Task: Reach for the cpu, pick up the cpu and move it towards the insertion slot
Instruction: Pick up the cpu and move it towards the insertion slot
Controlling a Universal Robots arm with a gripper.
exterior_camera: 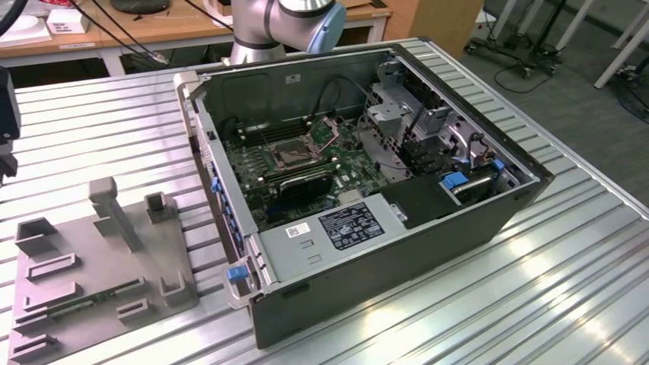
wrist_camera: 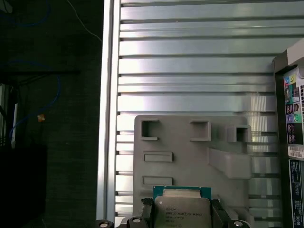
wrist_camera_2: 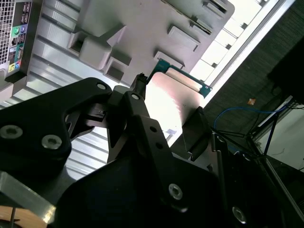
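The cpu (wrist_camera: 182, 212) is a small square chip with a pale metal top and a green rim. My gripper (wrist_camera: 182, 205) is shut on it, one black finger (wrist_camera: 147, 209) on each of two opposite edges. In the second wrist view the cpu (wrist_camera_2: 173, 95) shows at a slant in the gripper (wrist_camera_2: 167, 102), with the fingers (wrist_camera_2: 138, 90) pressed on its sides. It hangs above the grey plastic tray (wrist_camera: 190, 156). The insertion slot (exterior_camera: 289, 156), a dark square socket with a shiny frame, lies on the green board inside the open computer case (exterior_camera: 406, 228), well away from the tray (exterior_camera: 102, 266).
The grey tray has raised posts (exterior_camera: 112, 205) and holds a long green memory stick (exterior_camera: 91, 298). The case's back panel (wrist_camera: 293, 118) stands beside the tray. The ribbed metal table (exterior_camera: 507, 304) ends at an edge (wrist_camera: 108, 118), with dark floor and cables beyond. The arm's base (exterior_camera: 279, 23) rises behind the case.
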